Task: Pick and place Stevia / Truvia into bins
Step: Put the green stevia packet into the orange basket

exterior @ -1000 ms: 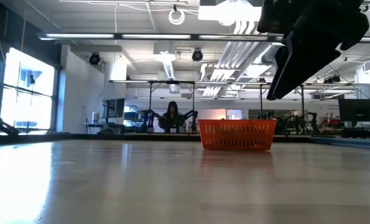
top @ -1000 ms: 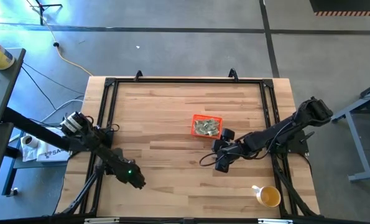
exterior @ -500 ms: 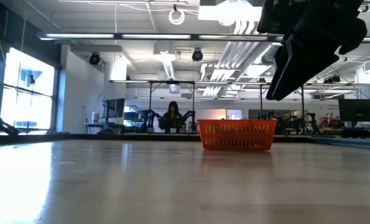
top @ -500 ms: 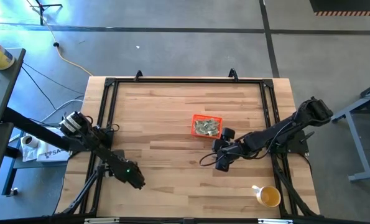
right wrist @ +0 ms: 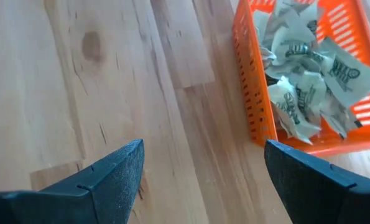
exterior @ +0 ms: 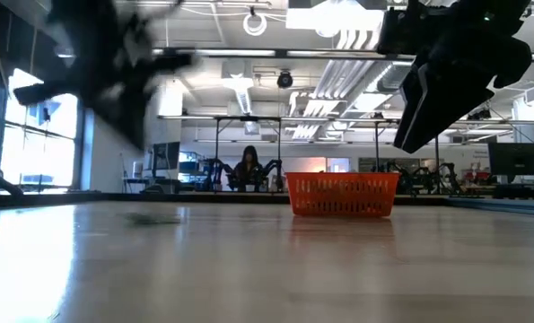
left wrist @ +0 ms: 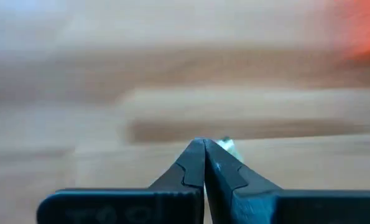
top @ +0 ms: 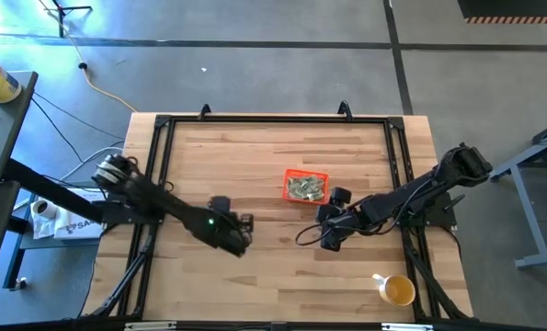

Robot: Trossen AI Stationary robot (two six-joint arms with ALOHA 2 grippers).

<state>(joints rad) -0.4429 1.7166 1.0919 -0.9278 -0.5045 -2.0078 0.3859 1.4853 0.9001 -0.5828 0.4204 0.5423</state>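
Observation:
The orange-red bin (top: 305, 187) stands right of the table's middle, its low walls seen side-on in the low view (exterior: 342, 195). Several pale green and white sachets (right wrist: 303, 81) lie heaped inside it. My left gripper (top: 243, 223) hovers over the table's middle, left of the bin, shut with a pale scrap at its tips (left wrist: 204, 149). My right gripper (top: 326, 221) hangs just near of the bin, open wide (right wrist: 200, 168), above bare wood. In the low view the left arm (exterior: 114, 72) is a dark blur and the right gripper (exterior: 455, 72) hangs high. My left gripper pinches a small pale green-white sachet between its two fingertips; only a corner of the sachet (left wrist: 225, 145) shows beside the shut fingers. The sachet is lifted clear of the table. The view is blurred, so which edge it holds cannot be told.
A yellow cup with a white handle (top: 397, 291) stands near the table's right near corner. Black frame rails (top: 273, 118) run along the table's edges. A dark cable (top: 302, 237) loops by the right gripper. Bare wood (top: 255, 156) lies left and far of the bin.
My left gripper has swung fast from the table's left near corner toward the middle, toward the bin, and now shows blurred in the low view. The right gripper has stayed open beside the bin, nearly still.

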